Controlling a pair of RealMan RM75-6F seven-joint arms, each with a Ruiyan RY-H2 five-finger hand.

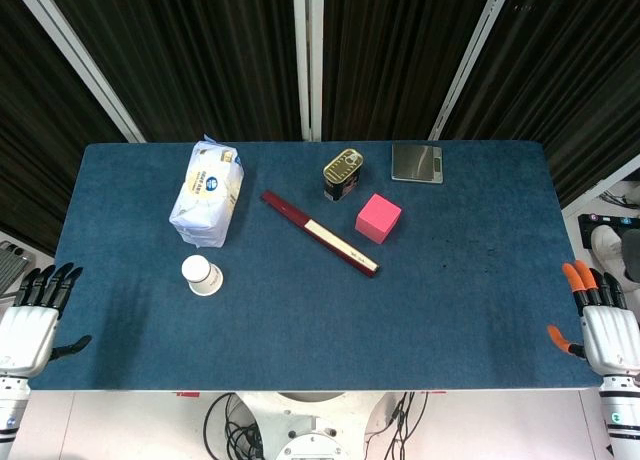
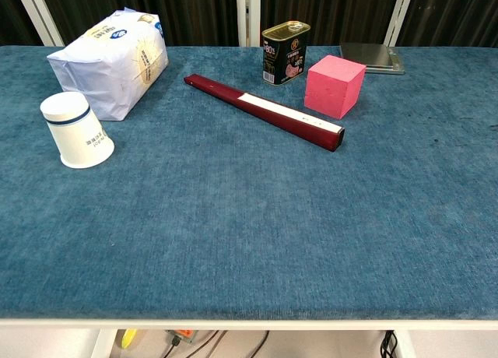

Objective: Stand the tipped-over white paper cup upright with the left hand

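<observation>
The white paper cup (image 1: 202, 275) (image 2: 75, 130) with a dark band sits on the blue table (image 1: 300, 330) at the left, in front of the white bag. Its closed base faces up and its wider rim is down on the cloth. My left hand (image 1: 30, 315) hovers off the table's left front corner, well to the left of the cup, fingers spread and holding nothing. My right hand (image 1: 603, 320), with orange fingertips, is at the right front corner, also empty with its fingers apart. Neither hand shows in the chest view.
A white bag (image 1: 208, 192) (image 2: 109, 61) lies just behind the cup. A dark red flat stick (image 1: 320, 232) (image 2: 264, 111) lies diagonally mid-table. A tin can (image 1: 341, 174) (image 2: 285, 52), a pink cube (image 1: 378, 218) (image 2: 334, 85) and a small scale (image 1: 417, 162) (image 2: 372, 57) stand further back.
</observation>
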